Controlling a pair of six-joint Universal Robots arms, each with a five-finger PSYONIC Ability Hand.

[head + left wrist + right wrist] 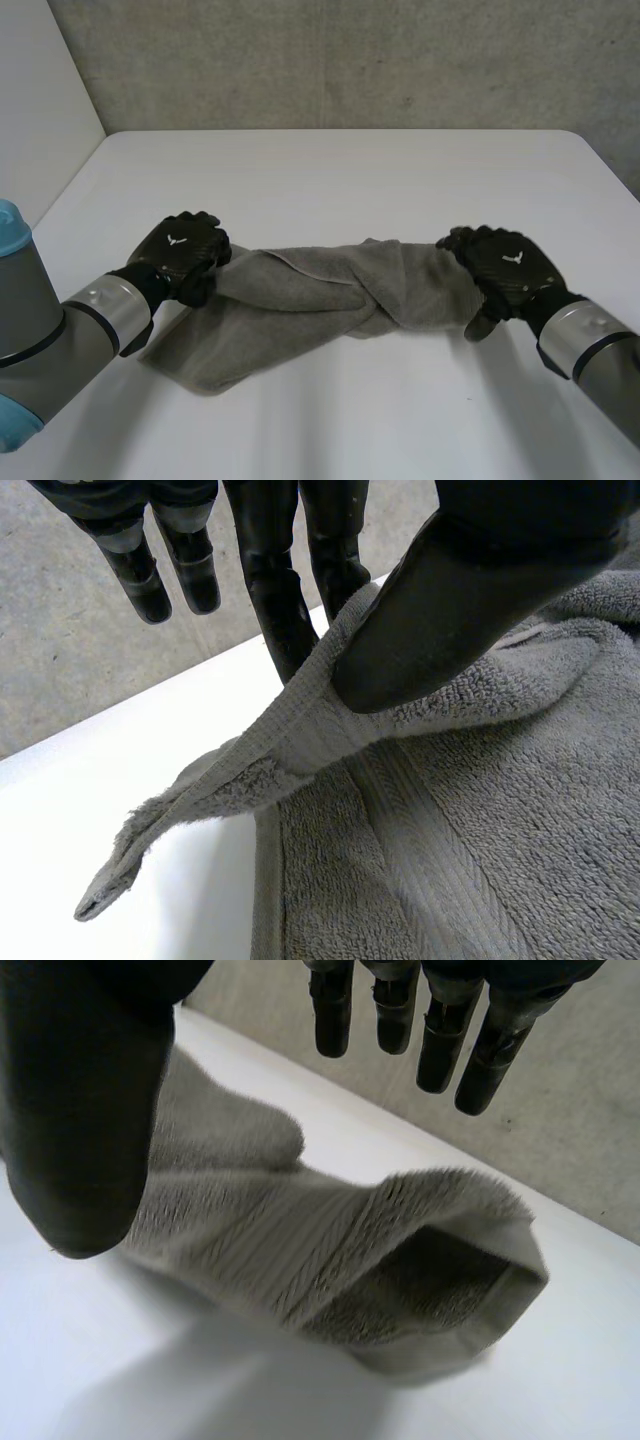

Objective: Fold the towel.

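A grey towel point(300, 290) lies across the white table point(330, 170), twisted at its middle and stretched between both hands. My left hand point(185, 250) is at the towel's left end. In the left wrist view its thumb point(450, 610) pinches a raised edge of the towel point(300, 730) against the fingers point(280, 610). My right hand point(505, 262) hovers over the towel's right end. In the right wrist view the right hand's fingers point(440, 1040) are straight and stand apart from the thumb point(80, 1110). The rolled towel end point(330, 1250) lies loose on the table beneath them.
A grey concrete wall point(350, 60) rises behind the table's far edge. Bare tabletop stretches in front of and behind the towel.
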